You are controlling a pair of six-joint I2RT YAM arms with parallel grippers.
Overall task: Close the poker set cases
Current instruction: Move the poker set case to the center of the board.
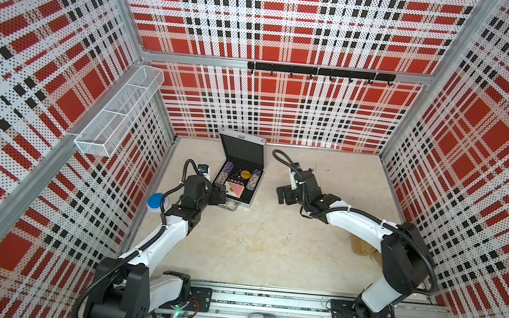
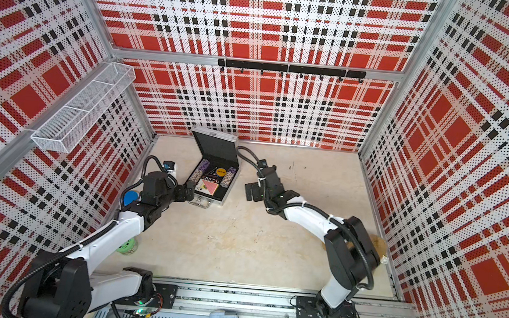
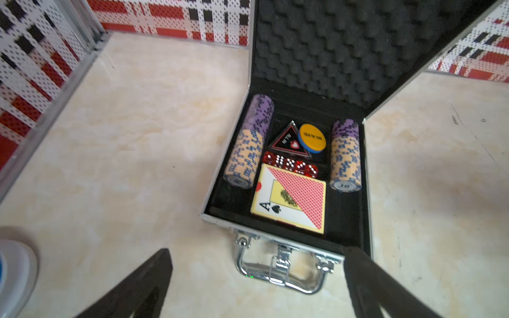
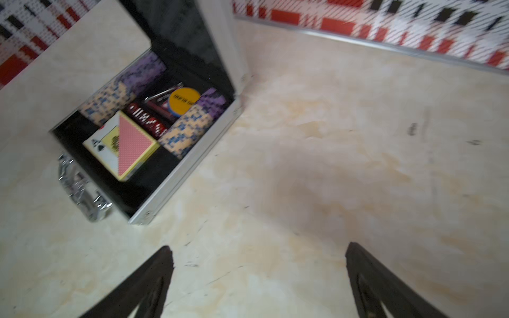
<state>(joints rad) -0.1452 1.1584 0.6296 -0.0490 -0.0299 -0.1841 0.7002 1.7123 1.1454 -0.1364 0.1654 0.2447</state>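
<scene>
One poker set case (image 1: pixel 257 187) (image 2: pixel 231 185) lies open at the back of the table, left of centre. Its foam-lined lid (image 1: pixel 241 152) (image 3: pixel 344 49) stands upright. Inside are two chip stacks, red dice, a card deck and a yellow button. My left gripper (image 1: pixel 222 195) (image 2: pixel 188 193) (image 3: pixel 257 250) is open, hovering just in front of the case's chrome handle (image 3: pixel 281 272) and holding nothing. My right gripper (image 1: pixel 283 196) (image 2: pixel 250 191) (image 4: pixel 259 247) is open over bare table to the right of the case (image 4: pixel 187 165).
A white jar with a blue lid (image 1: pixel 156 203) (image 2: pixel 130 198) stands by the left wall behind my left arm. A green-topped item (image 2: pixel 127 245) sits nearer the front left. A brown lump (image 1: pixel 362 245) lies at the right. A wire basket (image 1: pixel 121 112) hangs on the left wall.
</scene>
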